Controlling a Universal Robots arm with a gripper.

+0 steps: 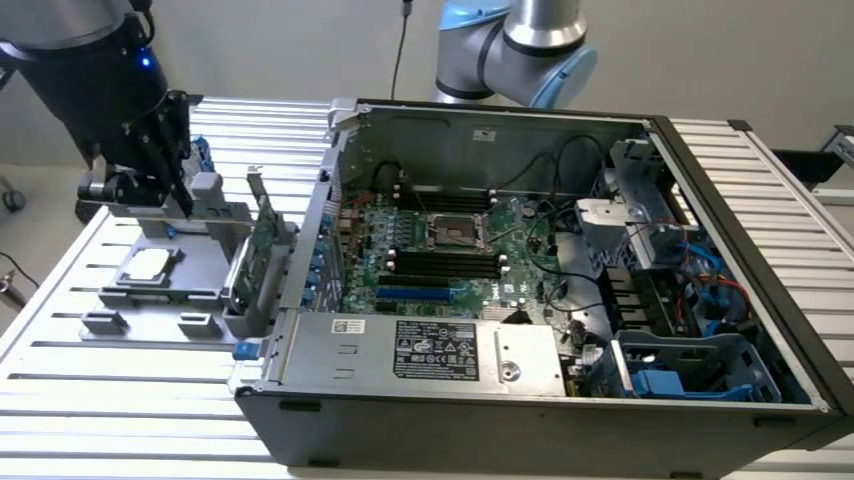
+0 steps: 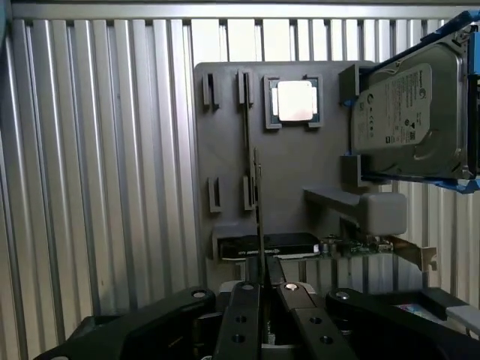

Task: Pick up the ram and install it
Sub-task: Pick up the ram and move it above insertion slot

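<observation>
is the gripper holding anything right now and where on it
The gripper appears shut on the ram, seen edge-on; the hold is at the edge nearest the wrist, the rest sticking out toward the parts tray.

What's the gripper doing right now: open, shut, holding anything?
Gripper: closed on the ram, which it holds edge-on over the grey parts fixture.

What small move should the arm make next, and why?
Probably lift straight up a little first: the fingers seem shut on the ram above the gray tray, and the upright green card stands between it and the computer case.
</observation>
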